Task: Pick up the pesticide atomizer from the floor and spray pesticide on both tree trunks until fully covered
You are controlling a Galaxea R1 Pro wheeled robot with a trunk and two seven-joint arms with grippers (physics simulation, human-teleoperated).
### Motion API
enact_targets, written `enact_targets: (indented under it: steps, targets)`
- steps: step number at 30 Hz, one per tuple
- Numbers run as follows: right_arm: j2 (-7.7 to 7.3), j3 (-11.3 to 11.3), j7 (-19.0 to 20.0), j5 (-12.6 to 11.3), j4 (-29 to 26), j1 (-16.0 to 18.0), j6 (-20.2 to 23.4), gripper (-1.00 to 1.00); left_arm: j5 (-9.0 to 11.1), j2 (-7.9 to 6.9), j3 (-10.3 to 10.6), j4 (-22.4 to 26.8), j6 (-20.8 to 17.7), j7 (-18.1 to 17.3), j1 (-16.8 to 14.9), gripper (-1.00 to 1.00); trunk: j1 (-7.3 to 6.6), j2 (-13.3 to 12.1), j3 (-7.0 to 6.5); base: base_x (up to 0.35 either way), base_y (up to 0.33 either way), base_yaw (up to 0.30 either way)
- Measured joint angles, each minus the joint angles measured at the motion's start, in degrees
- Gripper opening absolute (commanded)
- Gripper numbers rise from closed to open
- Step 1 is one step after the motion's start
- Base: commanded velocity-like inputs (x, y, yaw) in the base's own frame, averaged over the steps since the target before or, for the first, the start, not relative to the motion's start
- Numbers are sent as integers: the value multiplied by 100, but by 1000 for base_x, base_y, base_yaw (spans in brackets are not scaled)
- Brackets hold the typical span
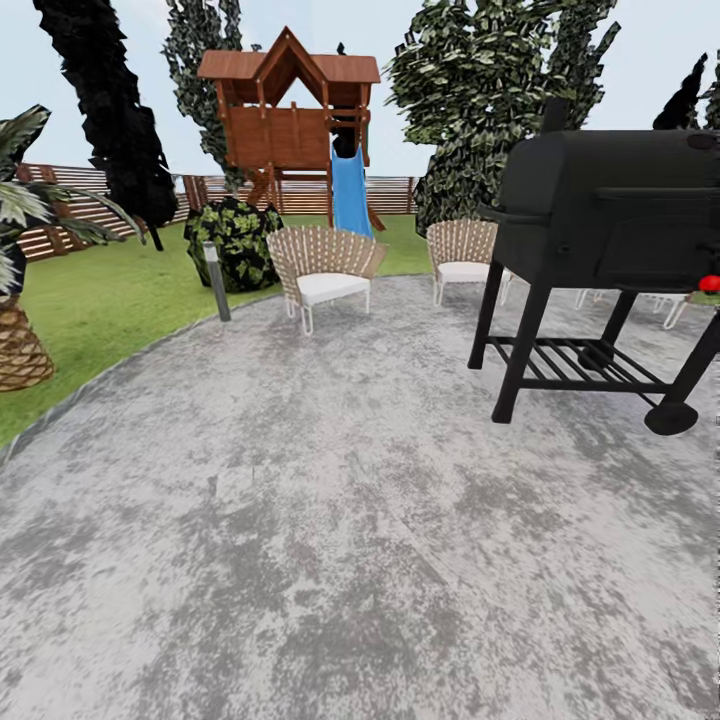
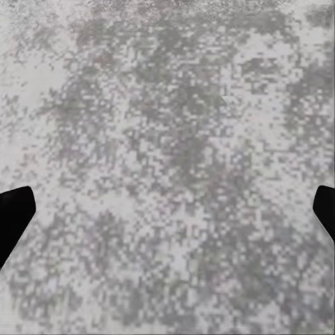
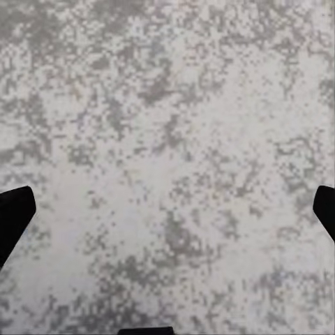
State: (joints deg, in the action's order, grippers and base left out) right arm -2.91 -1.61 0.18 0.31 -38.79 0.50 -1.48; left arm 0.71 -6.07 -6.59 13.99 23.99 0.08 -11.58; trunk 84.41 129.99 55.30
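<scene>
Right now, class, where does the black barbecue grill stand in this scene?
In the head view the black barbecue grill stands at the right on the grey paved patio, just in front of a wicker chair.

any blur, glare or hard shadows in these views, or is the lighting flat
Head view: flat, even light, no glare, no cast shadow under the grill or chairs; trees look coarse. Both wrist views: the paving is blocky and pixelated, and the fingertips are featureless black.
</scene>
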Motion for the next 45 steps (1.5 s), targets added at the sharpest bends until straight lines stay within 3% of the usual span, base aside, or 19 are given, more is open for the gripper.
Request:
enact_targets:
  steps: [28, 38, 45]
  targets:
    - [-26, -8, -3, -7, -9, 0, 4, 100, -4, 9, 5, 1, 2, 5, 0, 100, 3, 0, -42, 8, 2, -276]
    - [-26, -9, -2, -7, -8, 0, -2, 100, 1, 9, -11, 2, -17, 8, 0, 100, 0, 0, -94, 263, 109, -271]
    - [-32, -8, -2, -7, -29, 1, 3, 100, 1, 8, -12, 4, -24, 8, 2, 100, 0, 0, -107, 312, 150, -57]
